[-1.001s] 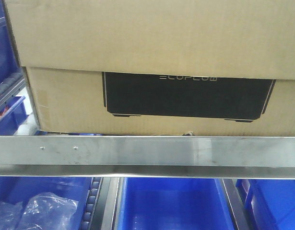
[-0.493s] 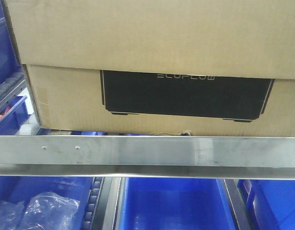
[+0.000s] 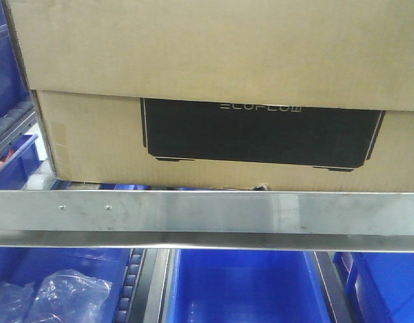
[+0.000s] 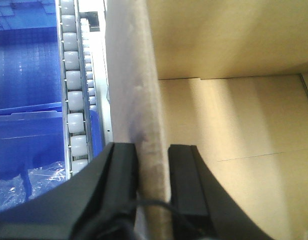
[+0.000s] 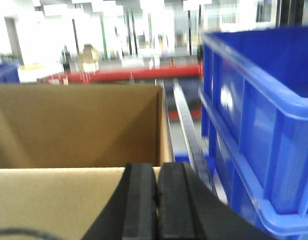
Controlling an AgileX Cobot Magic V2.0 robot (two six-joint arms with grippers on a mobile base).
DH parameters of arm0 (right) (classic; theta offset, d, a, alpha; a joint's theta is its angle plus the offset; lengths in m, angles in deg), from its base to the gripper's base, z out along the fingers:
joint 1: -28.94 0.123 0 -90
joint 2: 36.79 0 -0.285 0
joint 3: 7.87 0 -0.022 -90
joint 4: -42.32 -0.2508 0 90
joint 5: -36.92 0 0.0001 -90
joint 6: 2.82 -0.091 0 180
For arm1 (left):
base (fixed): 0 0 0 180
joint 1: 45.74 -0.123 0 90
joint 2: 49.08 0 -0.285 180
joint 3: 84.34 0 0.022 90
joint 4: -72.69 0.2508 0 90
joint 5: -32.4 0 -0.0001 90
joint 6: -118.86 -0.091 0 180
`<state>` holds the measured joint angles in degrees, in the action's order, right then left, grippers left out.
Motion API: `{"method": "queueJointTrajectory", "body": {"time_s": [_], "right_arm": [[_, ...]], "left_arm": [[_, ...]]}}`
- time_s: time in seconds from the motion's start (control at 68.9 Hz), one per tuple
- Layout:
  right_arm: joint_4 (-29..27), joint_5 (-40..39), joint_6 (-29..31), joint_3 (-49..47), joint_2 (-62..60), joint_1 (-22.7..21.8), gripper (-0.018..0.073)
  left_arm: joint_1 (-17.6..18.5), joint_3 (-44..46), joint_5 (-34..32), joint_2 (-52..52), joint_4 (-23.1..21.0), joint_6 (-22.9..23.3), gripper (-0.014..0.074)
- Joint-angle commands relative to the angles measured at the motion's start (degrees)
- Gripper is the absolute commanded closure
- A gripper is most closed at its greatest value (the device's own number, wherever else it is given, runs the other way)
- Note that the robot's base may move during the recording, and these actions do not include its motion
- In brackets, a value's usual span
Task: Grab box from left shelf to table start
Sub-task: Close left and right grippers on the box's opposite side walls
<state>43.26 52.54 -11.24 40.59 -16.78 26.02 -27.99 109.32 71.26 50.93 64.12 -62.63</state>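
Note:
The box, brown corrugated cardboard with a black "ECOFLOW" panel, fills the upper front view and sits on the left shelf behind its silver rail. In the left wrist view my left gripper straddles the box's upright left wall, one black finger outside and one inside, pressed close to the cardboard. In the right wrist view my right gripper sits at the right wall of the box, its fingers squeezed together over the wall's top edge. The table is out of view.
Blue plastic bins stand under the rail, one holding a clear plastic bag. A white roller track and a blue bin run along the box's left side. A tall blue bin stands close to its right side.
Compared with one second ago, the box has shifted slightly left and up against the rail. Nothing visibly differs over the last half second.

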Motion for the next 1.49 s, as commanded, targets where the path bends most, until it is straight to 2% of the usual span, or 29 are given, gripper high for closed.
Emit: {"method": "queueJointTrajectory", "body": {"time_s": [0.0, 0.087, 0.203, 0.479, 0.711, 0.987, 1.19, 1.233, 1.335, 1.379, 1.48], "right_arm": [[0.0, 0.6, 0.5, -7.2, 6.5, -0.1, 0.0273], [0.0, 6.4, 0.5, -12.9, 12.7, -0.1, 0.0092], [0.0, 13.0, 0.5, -20.3, 22.0, -0.1, -0.0018], [0.0, 24.4, 0.7, -39.1, 42.8, -0.1, -0.0010], [0.0, 33.5, 5.7, -52.7, 58.6, -0.1, -0.0010], [0.0, 34.1, 6.2, -61.7, 72.6, -0.3, -0.0010], [0.0, 33.7, 7.7, -63.3, 77.9, -1.3, -0.0007], [0.0, 33.4, 7.7, -63.3, 78.4, -1.4, 0.0019], [0.0, 33.2, 7.8, -63.2, 78.8, -1.4, 0.0188], [0.0, 33.2, 7.8, -63.2, 78.8, -1.4, 0.0313], [0.0, 33.1, 7.8, -63.2, 78.8, -1.4, 0.0520]], "left_arm": [[0.5, 1.8, -1.1, -2.0, -5.2, 0.2, 0.0694], [0.5, 1.8, -1.1, -2.0, -5.2, 0.2, 0.0694], [0.5, 1.8, -1.4, -2.0, -5.2, 0.2, 0.0694], [0.5, 1.8, -1.5, -2.0, -5.2, 0.2, 0.0694], [0.5, 1.8, -1.8, -2.0, -5.2, 0.2, 0.0694], [0.5, 1.8, -1.8, -2.0, -5.2, 0.2, 0.0694], [0.5, 1.8, -1.8, -2.0, -5.2, 0.2, 0.0694], [0.5, 1.8, -1.8, -2.0, -5.2, 0.2, 0.0694], [0.5, 1.8, -1.8, -2.0, -5.2, 0.2, 0.0694], [0.5, 1.8, -1.8, -2.0, -5.2, 0.2, 0.0694], [0.5, 1.8, -1.8, -2.0, -5.2, 0.2, 0.0694]]}}
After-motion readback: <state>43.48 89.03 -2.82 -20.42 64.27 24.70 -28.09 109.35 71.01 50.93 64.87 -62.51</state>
